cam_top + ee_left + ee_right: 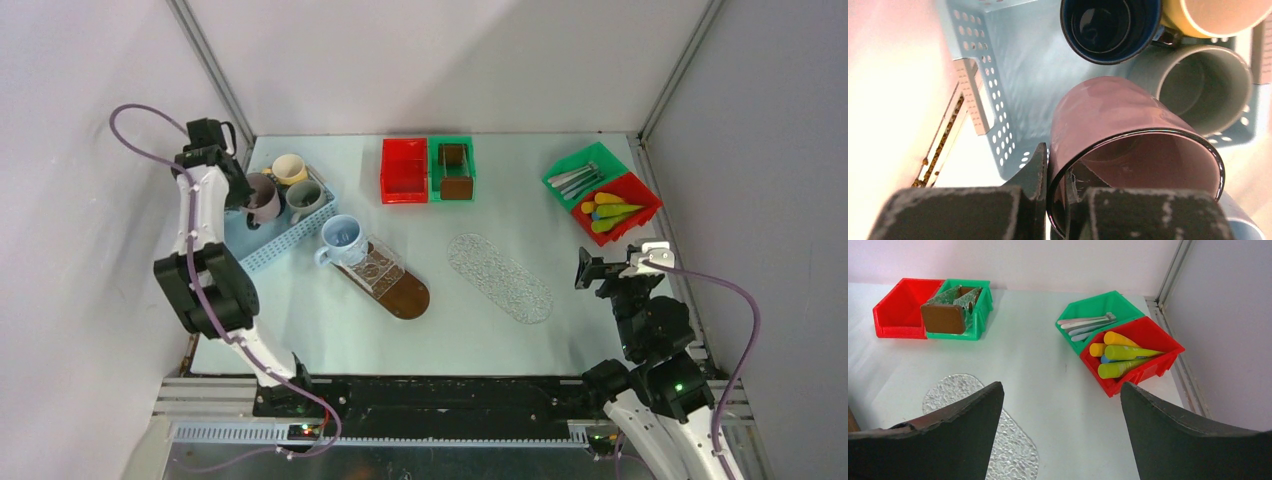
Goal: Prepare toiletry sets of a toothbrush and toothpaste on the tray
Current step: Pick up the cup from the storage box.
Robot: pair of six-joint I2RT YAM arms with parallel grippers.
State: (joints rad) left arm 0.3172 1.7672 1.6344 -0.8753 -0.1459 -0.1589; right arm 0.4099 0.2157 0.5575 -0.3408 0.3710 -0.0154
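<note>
Right gripper stands wide apart, empty. Left gripper pinches the rim of a tilted mauve mug at the blue basket. Far right: toothbrushes in a green bin, tubes in the adjoining red bin.

Toothbrushes and tubes in far-right bins — clear tray mid-table, left gripper at pink mug

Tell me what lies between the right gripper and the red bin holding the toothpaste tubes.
Nothing: only bare table separates the open right gripper from the red bin of tubes, shown plainly in the right wrist view.
</note>
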